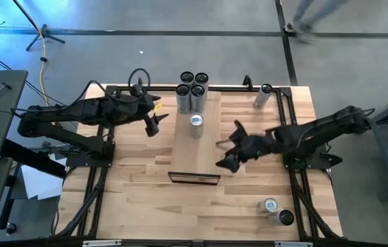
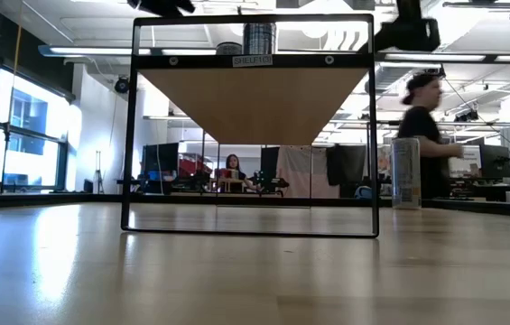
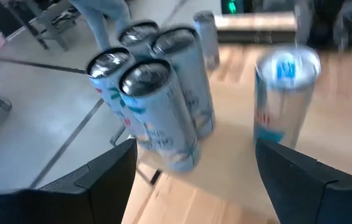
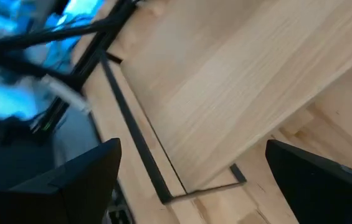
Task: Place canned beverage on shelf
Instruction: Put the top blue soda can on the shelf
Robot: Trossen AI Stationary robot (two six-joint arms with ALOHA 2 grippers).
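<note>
The shelf (image 1: pixel 197 144) already carries 4 clustered cans (image 1: pixel 192 89) at its far end and 1 can (image 1: pixel 196 123) alone nearer the middle. The left gripper (image 1: pixel 154 122) hovers just beside the shelf, fingers spread and empty. The right gripper (image 1: pixel 231 147) hangs at the shelf's other side, also spread and empty. A can looks light, stiff, thin-walled and slippery: grasp mid-body, gently.
</note>
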